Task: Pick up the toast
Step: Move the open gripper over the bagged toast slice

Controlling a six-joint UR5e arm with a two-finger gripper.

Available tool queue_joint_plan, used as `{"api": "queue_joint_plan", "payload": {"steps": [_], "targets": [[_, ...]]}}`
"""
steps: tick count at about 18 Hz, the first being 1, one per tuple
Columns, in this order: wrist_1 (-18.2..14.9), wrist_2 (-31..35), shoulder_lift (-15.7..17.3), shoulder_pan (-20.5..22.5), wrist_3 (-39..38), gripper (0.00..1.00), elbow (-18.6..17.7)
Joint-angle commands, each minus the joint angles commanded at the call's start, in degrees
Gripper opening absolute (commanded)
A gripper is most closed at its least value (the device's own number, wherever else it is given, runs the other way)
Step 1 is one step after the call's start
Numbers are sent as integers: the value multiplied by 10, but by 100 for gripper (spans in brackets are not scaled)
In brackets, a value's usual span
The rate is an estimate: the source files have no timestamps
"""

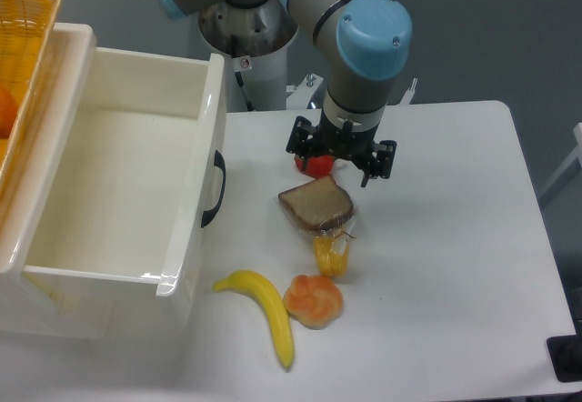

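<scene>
Gripper poised above the far edge of the toast, which lies flat on the white table, apparently not lifted; the fingers are spread wide open. A red object sits just behind the toast, partly masked by the gripper. Yellow-orange packet lies just in front of the toast, bun and banana nearer still. White bin stands to one side, presumably clear of the approach
</scene>
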Motion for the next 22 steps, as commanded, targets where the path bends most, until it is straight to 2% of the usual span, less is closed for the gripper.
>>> {"api": "queue_joint_plan", "payload": {"steps": [6,17,18,21,22], "targets": [[0,-17,-1,16,-1,100,-1],[4,-18,-65,45,8,100,-8],[15,-22,-72,48,17,100,-10],[73,-37,-79,57,25,100,-32],[79,-38,-79,58,27,100,-34]]}}
